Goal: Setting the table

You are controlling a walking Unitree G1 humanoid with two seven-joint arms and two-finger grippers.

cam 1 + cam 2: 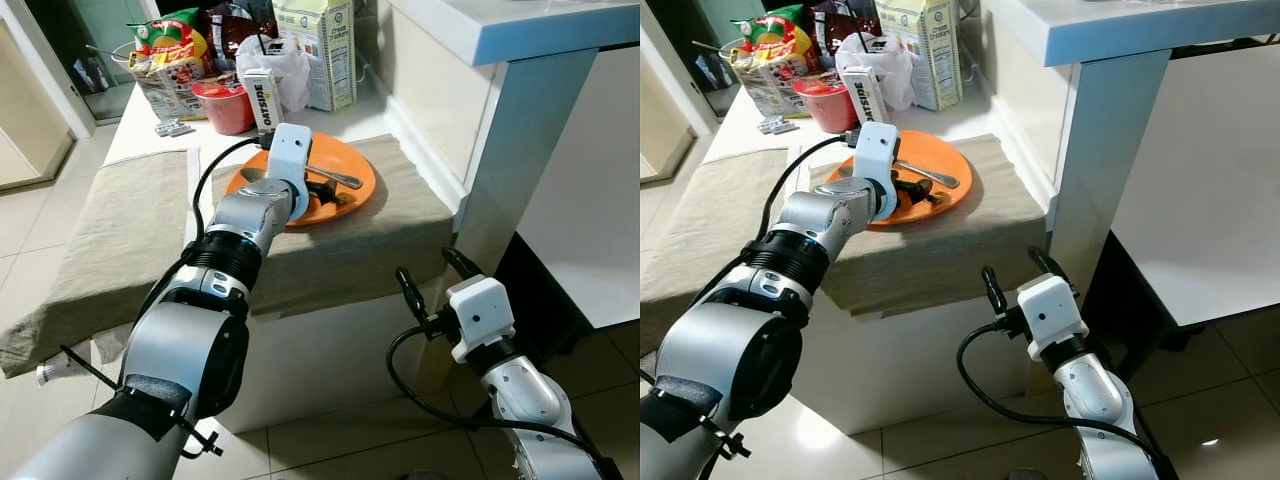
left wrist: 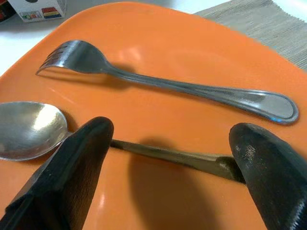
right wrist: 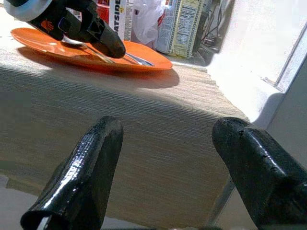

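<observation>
Nearest me, my right gripper (image 1: pixel 1018 280) idles below the table edge, fingers spread and empty, kept clear of the work. Further out, my left gripper (image 2: pixel 168 158) sits low over the orange plate (image 1: pixel 355 185), fingers apart either side of the spoon (image 2: pixel 33 127) handle, ready to pinch it, I'd judge. The fork (image 2: pixel 163 84) lies just beyond. Cartons (image 1: pixel 320 45) crowd the back.

Behind the setting we see a red bowl (image 1: pixel 228 105), an Oatside carton (image 1: pixel 262 98), a white plastic bag (image 1: pixel 283 62), a snack packet (image 1: pixel 170 40) and a taller milk carton (image 1: pixel 322 45).
</observation>
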